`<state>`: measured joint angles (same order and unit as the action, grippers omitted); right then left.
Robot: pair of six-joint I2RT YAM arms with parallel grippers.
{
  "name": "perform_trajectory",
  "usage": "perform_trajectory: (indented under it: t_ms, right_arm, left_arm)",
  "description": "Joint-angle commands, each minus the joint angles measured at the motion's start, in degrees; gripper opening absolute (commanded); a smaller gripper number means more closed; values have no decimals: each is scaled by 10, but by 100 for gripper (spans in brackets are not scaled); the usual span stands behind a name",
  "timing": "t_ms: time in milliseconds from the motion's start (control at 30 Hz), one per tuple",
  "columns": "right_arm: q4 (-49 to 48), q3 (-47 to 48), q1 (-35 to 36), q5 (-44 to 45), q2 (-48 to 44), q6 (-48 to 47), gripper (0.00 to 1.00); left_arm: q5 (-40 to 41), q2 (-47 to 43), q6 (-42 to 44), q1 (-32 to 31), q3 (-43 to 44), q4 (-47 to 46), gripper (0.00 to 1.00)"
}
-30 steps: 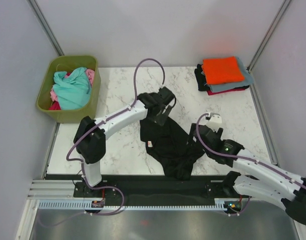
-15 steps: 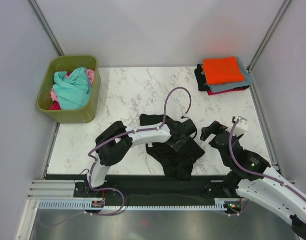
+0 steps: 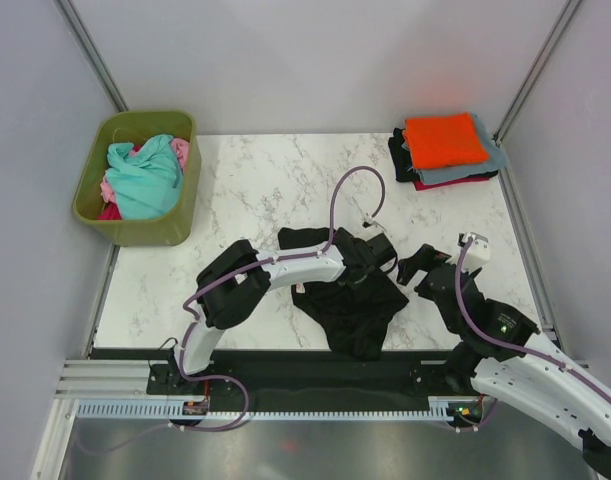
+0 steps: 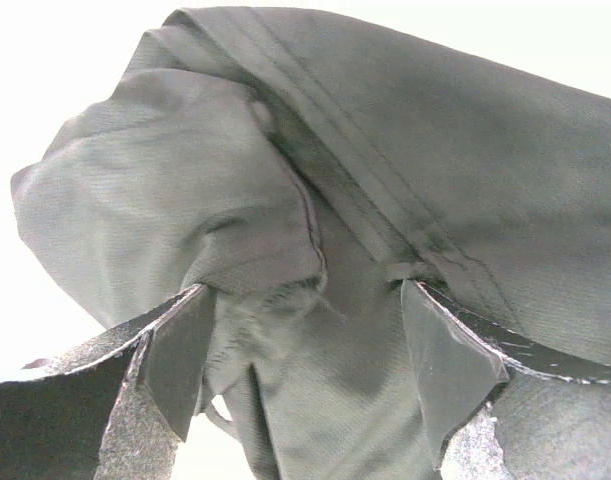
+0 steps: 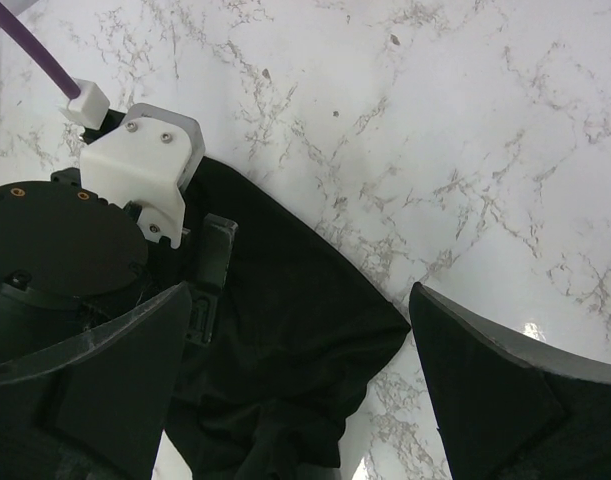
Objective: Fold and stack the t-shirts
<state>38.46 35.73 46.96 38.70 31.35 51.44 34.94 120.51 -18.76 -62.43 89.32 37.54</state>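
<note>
A large black t-shirt (image 3: 347,308) lies crumpled near the table's front middle. My left arm reaches across it, and my left gripper (image 3: 378,255) sits over its upper middle. In the left wrist view (image 4: 303,290) the jaws are wide open with bunched black cloth (image 4: 385,150) between the fingers. My right gripper (image 3: 413,266) is open just right of the shirt. In the right wrist view (image 5: 300,290) it hovers over the shirt's edge (image 5: 285,320) and bare marble. Folded shirts are stacked at the back right, the orange one (image 3: 444,140) on top.
An olive-green tub (image 3: 135,228) at the back left holds teal (image 3: 145,178), pink and red shirts. The left gripper's white camera mount (image 5: 140,170) is close by in the right wrist view. Grey walls enclose the marble table (image 3: 255,180).
My left gripper swung from the shirt's back left edge to its upper middle and dropped onto the cloth. My right arm pulled back to the right and rose a little.
</note>
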Motion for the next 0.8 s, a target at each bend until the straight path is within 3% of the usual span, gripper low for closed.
perform_trajectory:
  t_ms: [0,333,433,500,600,767]
  right_arm:
    - [-6,5,0,-6,6,2,98]
    - [-28,-4,1,-17,23,-6,98]
    - [-32,-7,0,-13,27,-7,98]
    - [-36,-9,0,-13,28,-9,98]
    - [-43,-9,1,-17,34,-10,98]
    - [-40,-9,0,-20,29,-13,98]
  left_arm:
    - [70,-1,9,-1,14,-17,82]
    - [90,-68,17,-26,-13,-16,68]
    - [76,-105,17,-51,-15,-18,42]
    - [80,-110,23,-56,-12,-17,42]
    - [87,-94,34,-55,-13,-18,63]
    - [95,-43,51,-52,0,-19,67]
